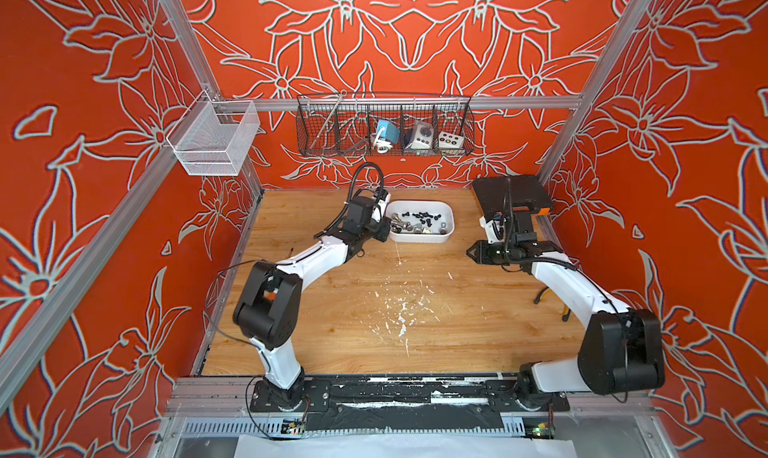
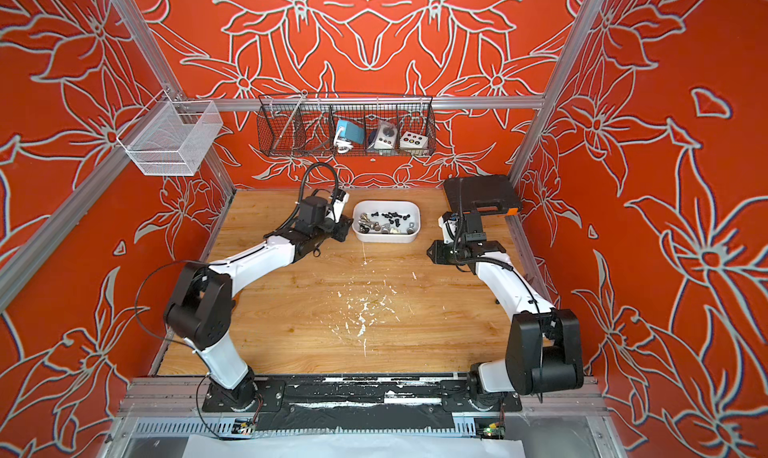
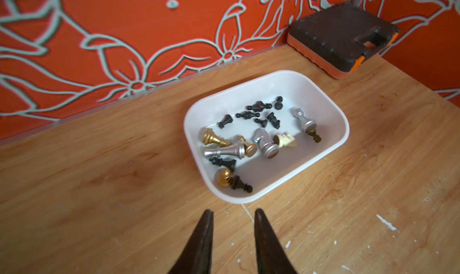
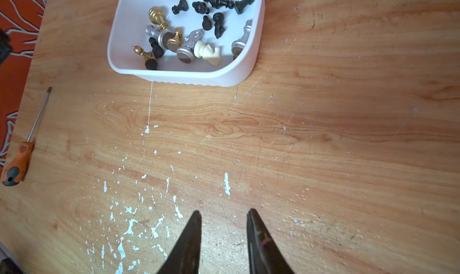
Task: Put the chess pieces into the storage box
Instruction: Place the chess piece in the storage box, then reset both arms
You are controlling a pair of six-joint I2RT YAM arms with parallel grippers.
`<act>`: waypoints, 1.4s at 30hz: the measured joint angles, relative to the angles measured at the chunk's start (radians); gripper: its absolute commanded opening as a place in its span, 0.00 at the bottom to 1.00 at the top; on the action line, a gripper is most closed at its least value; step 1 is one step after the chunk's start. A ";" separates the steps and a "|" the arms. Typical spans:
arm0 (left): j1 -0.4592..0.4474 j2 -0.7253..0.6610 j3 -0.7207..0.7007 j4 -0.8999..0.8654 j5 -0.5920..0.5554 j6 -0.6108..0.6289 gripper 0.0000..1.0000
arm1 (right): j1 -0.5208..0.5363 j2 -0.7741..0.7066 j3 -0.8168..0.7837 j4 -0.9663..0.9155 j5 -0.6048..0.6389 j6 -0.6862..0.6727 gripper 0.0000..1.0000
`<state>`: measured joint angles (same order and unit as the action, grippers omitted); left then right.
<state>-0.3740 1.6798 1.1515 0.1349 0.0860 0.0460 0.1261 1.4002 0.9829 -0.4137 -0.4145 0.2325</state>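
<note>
The white storage box [image 1: 419,202] [image 2: 386,202] stands on the wooden table near the back wall. Inside it lie the chess pieces [image 1: 419,221] [image 2: 386,221]: several small black ones, a few gold and silver ones and one cream piece. The left wrist view shows the box rim [image 3: 281,72] and the pieces [image 3: 263,143] just beyond my left gripper [image 3: 232,211] [image 1: 384,227], which is open and empty beside the box's left end. My right gripper [image 4: 224,213] [image 1: 471,254] is open and empty over bare table, well to the right of the box [image 4: 189,80].
A black case with orange latches [image 1: 511,194] [image 3: 341,43] sits in the back right corner. An orange-handled screwdriver [image 4: 22,148] lies by the table's left edge. Pliers [image 1: 544,295] are partly hidden under the right arm. Wire baskets [image 1: 384,129] [image 1: 212,137] hang on the walls.
</note>
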 measured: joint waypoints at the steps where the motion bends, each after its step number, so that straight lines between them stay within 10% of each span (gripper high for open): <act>1: 0.017 -0.039 -0.045 0.018 -0.005 -0.005 0.30 | -0.003 -0.001 -0.002 0.001 0.006 -0.001 0.33; 16: 0.195 -0.622 -0.731 0.261 -0.230 -0.087 0.62 | -0.031 -0.074 -0.114 0.081 0.151 0.003 0.44; 23: 0.214 -0.824 -0.920 0.328 -0.413 -0.145 0.86 | -0.039 -0.155 -0.214 0.200 0.275 0.016 0.72; 25: 0.216 -0.850 -0.955 0.340 -0.457 -0.160 0.93 | -0.042 -0.180 -0.245 0.239 0.313 0.025 0.99; 42: 0.218 -0.728 -1.056 0.493 -0.653 -0.230 0.98 | -0.043 -0.265 -0.613 0.673 0.552 -0.098 0.98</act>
<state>-0.1558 0.9520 0.0952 0.6277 -0.5667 -0.1844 0.0826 1.1355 0.3695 0.2596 0.1375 0.1341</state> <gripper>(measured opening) 0.979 0.982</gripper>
